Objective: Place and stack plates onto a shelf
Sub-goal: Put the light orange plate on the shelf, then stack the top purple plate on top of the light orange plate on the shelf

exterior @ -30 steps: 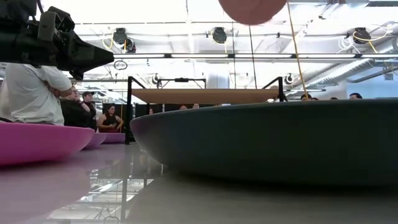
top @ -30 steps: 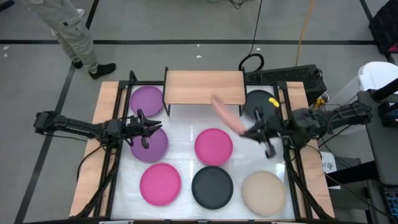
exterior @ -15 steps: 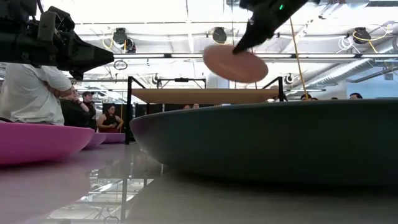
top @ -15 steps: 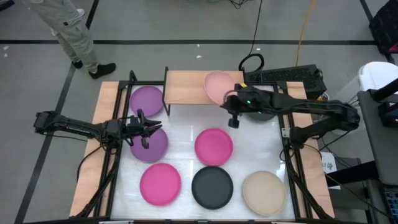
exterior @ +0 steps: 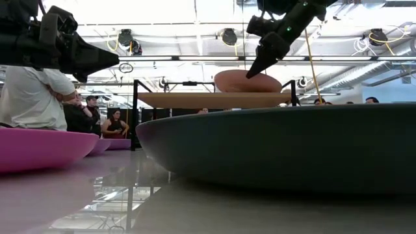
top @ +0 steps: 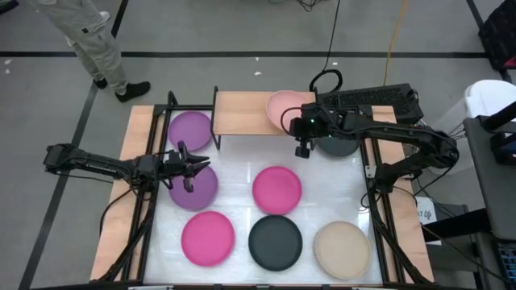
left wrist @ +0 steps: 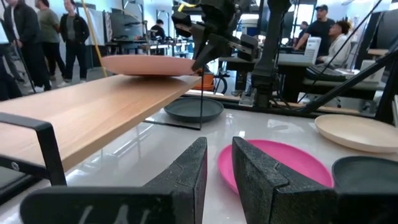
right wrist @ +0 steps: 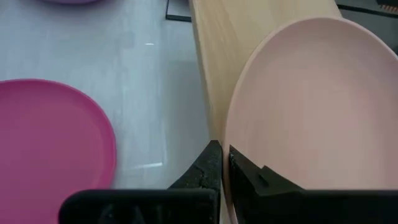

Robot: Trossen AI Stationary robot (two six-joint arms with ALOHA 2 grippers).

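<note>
So the right gripper (top: pixel 300 129) has its two dark fingers pinched onto the rim of the round matte salmon plate (top: pixel 285 109), which is sitting at the right end of the small light-wood shelf with thin black legs (top: pixel 242 113), looking tilted on the board in the low view. My worry: the plate's near rim sits right at the shelf's front edge, maybe a little past it, so if the fingers let go while it's off balance, or drag it backward on the way out, it could tip off and drop toward the hot pink plate (top: pixel 276 189) in front of the shelf. A black plate (top: pixel 337 145) lies just right of the shelf, under the right arm, so a low retreat could clip it. The left gripper (top: pixel 187 167) waits over the purple plate (top: pixel 197 184) in front of the shelf's left end, fingers nearly closed on nothing. Another purple plate (top: pixel 189 129) sits left of the shelf; a second hot pink plate (top: pixel 207 238), another black plate (top: pixel 275 242) and a beige plate (top: pixel 342 248) line up farthest from the shelf.
</note>
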